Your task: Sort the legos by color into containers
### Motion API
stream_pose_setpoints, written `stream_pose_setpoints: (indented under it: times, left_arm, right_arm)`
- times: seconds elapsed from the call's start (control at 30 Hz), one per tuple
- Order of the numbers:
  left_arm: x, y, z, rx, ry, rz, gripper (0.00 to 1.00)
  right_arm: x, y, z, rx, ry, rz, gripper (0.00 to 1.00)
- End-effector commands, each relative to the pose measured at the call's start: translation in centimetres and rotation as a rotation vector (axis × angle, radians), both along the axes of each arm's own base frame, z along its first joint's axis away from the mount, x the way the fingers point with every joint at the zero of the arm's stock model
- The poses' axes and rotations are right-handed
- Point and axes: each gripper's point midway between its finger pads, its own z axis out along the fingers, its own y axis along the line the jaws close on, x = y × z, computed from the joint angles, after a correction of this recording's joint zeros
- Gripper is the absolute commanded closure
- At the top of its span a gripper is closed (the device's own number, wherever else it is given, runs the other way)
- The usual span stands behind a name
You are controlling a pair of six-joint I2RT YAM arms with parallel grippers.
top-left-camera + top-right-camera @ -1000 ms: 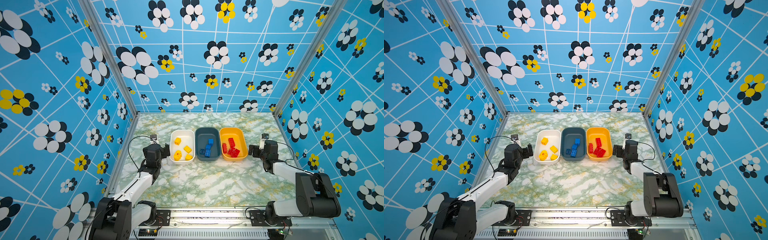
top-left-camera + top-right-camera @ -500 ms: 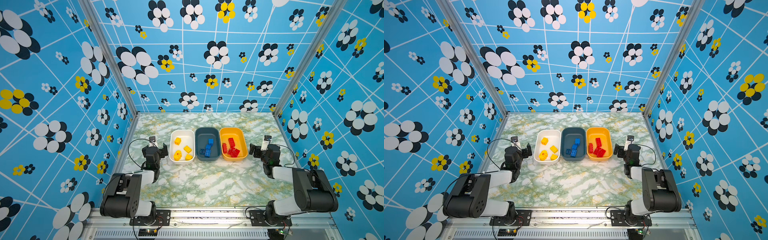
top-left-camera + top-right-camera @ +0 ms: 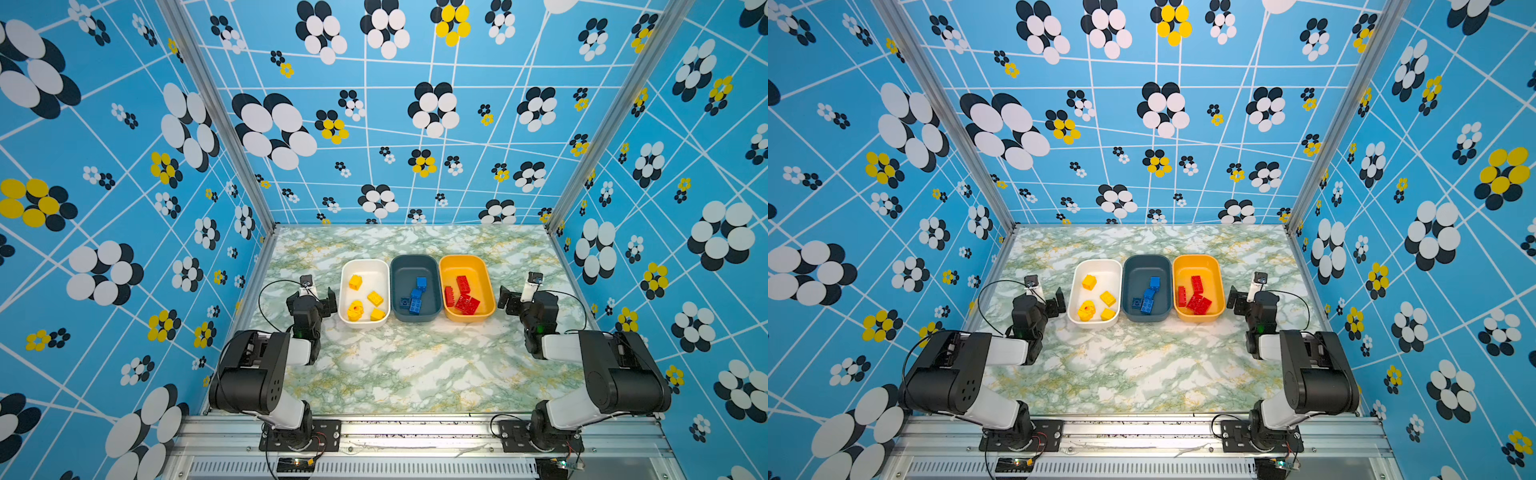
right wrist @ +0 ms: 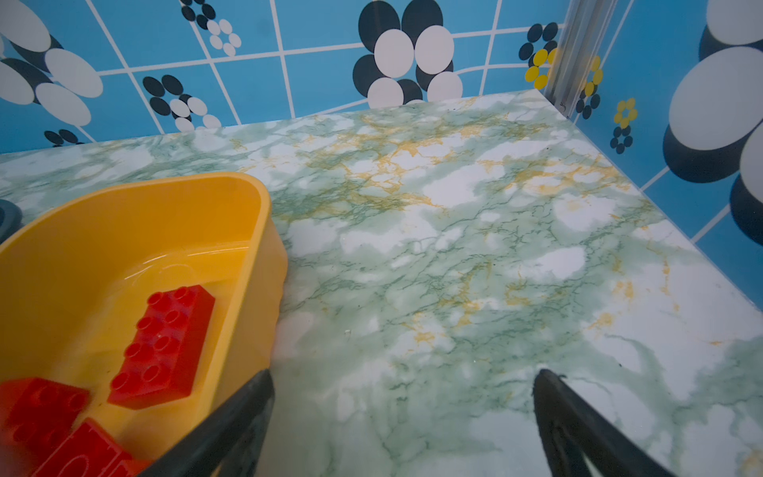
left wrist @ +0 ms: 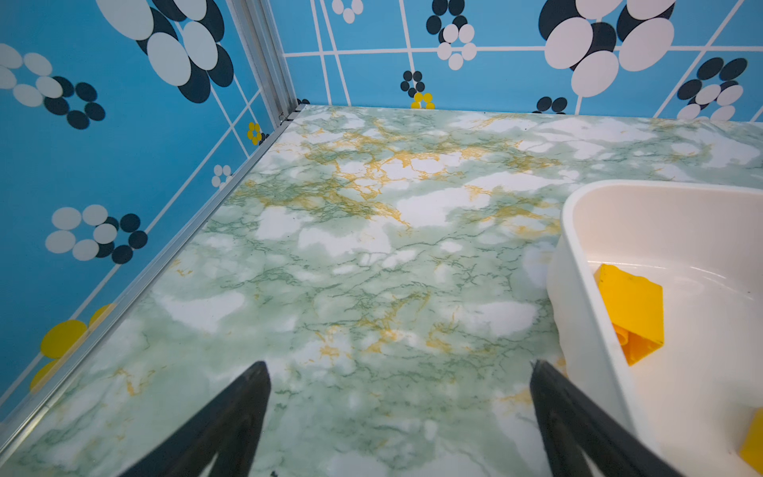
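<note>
Legos (image 3: 463, 286) lie sorted in the tubs (image 3: 365, 262), between both wide, empty jaws; none on the surface (image 3: 415, 365).

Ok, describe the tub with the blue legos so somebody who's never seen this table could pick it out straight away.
On the green marbled table, three equal shallow tubs stand side by side in a row. It is the middle one, the dark slate tub, flanked by a white tub and a yellow-orange tub; only it holds blue legos.
</note>
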Motion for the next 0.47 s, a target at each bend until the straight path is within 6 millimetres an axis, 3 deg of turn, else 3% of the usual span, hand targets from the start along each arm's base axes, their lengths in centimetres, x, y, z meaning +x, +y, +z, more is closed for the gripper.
stream_pose_setpoints:
  times: [0.0,0.43]
  left_arm:
    - [0.75,0.17,0.68,-0.007,-0.02,0.003,0.01]
    - [0.79,0.16,0.7,-0.005,-0.018,0.002,0.01]
  right_arm:
    - [0.11,-0.27,0.52,-0.013,-0.021,-0.025,0.01]
    - [0.14,-0.09,0.48,-0.017,-0.016,-0.019,0.01]
